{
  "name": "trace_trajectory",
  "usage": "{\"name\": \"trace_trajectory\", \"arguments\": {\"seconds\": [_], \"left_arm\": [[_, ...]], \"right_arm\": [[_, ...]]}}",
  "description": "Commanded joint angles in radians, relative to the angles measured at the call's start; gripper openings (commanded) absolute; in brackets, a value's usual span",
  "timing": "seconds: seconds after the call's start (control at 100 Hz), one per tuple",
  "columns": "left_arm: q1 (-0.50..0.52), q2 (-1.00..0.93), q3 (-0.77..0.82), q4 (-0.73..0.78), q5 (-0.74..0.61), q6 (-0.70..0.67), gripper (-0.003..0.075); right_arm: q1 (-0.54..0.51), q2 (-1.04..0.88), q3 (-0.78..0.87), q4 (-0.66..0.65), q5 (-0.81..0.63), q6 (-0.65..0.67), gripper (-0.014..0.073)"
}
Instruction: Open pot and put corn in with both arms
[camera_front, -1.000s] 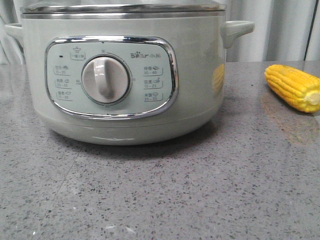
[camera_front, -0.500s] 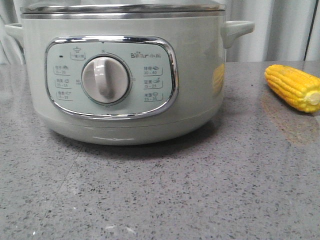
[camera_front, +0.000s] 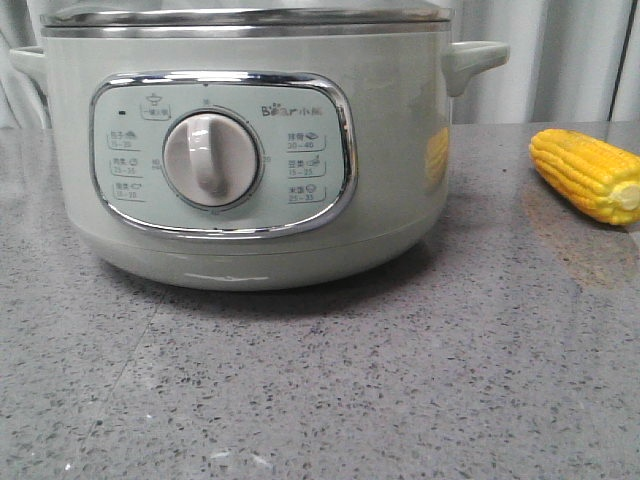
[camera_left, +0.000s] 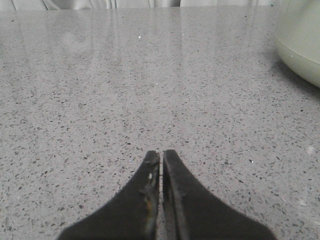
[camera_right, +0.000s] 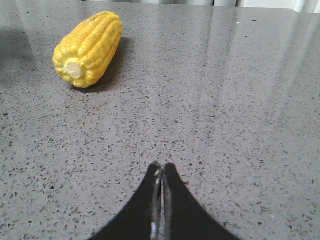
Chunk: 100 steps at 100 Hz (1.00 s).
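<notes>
Lettering on the pot (camera_front: 250, 150), filling the upper left of the front view, reads "Bear" beside its cream dial (camera_front: 211, 159). At the right edge lies the corn (camera_front: 587, 173) on the grey table (camera_front: 400, 380), long axis diagonal, pale cut end toward lower right. Left gripper (camera_left: 161, 156) and right gripper (camera_right: 161, 167) are both closed, empty, clear of pot and corn.
</notes>
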Motion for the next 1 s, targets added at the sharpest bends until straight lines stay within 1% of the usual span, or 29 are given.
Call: {"name": "trace_trajectory", "arguments": {"seconds": [0.0, 0.09, 0.37, 0.71, 0.81, 0.9, 0.99], "left_arm": [[-0.009, -0.028, 0.023, 0.003, -0.082, -0.012, -0.0020], [-0.009, -0.028, 0.023, 0.003, -0.110, -0.012, -0.0020], [-0.009, -0.028, 0.023, 0.003, -0.201, -0.012, -0.0020], [-0.009, -0.028, 0.023, 0.003, -0.304, -0.012, -0.0020], [-0.009, -0.028, 0.023, 0.003, -0.392, -0.012, -0.0020], [-0.009, -0.028, 0.023, 0.001, -0.472, -0.012, -0.0020], [-0.009, -0.028, 0.021, -0.004, -0.540, -0.012, -0.0020]], "right_arm": [[-0.005, -0.015, 0.017, -0.056, -0.036, -0.010, -0.0064], [-0.005, -0.015, 0.017, -0.104, -0.036, -0.010, -0.0064], [-0.005, -0.015, 0.017, -0.121, -0.040, -0.010, -0.0064], [-0.005, -0.015, 0.017, -0.106, -0.194, -0.010, -0.0064], [-0.005, -0.015, 0.017, -0.028, -0.275, -0.010, -0.0064], [-0.005, -0.015, 0.017, -0.025, -0.337, -0.010, -0.0064], [-0.005, -0.015, 0.017, -0.023, -0.358, -0.010, -0.0064]]}}
